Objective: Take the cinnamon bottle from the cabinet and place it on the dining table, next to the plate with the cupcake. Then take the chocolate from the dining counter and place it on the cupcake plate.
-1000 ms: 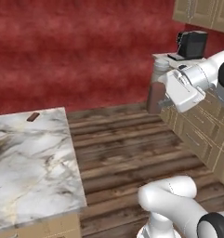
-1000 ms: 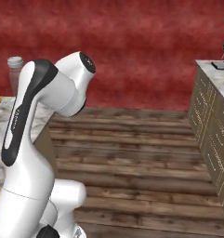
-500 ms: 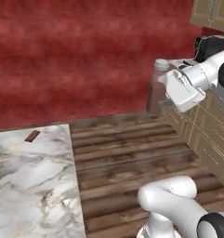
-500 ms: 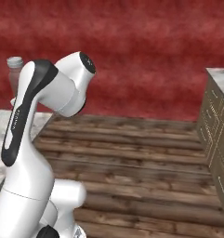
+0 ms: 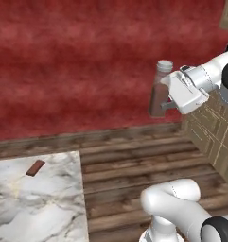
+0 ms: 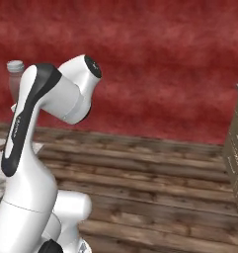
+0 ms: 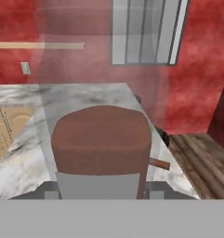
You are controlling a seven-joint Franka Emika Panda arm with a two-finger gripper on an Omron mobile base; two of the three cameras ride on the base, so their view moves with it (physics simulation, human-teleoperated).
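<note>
My gripper (image 5: 168, 104) is shut on the cinnamon bottle (image 5: 159, 92), a clear bottle of reddish-brown powder with a grey cap, held upright in the air above the wooden floor. From the right base the cinnamon bottle (image 6: 14, 79) peeks out behind my arm. In the hand view the cinnamon bottle (image 7: 99, 139) stands close up between the fingers of the gripper (image 7: 102, 191). The chocolate (image 5: 35, 167), a small reddish-brown bar, lies near the far corner of the marble dining table (image 5: 44, 208). The chocolate (image 7: 159, 163) and dining table (image 7: 85, 95) also appear past the bottle. The plate and cupcake are hidden or out of view.
A red wall (image 5: 77, 61) runs across the back. Light wood cabinets (image 5: 212, 137) stand at the right edge, with another cabinet (image 6: 237, 143) showing from the right base. Wooden floor (image 5: 134, 160) lies between the table and the cabinets. A small dark shape (image 7: 163, 135) sits at the table's edge.
The whole picture has shifted, so the base has moved: the cabinets slid off to the right and the table dropped to the lower left. The gripper stays shut on the bottle.
</note>
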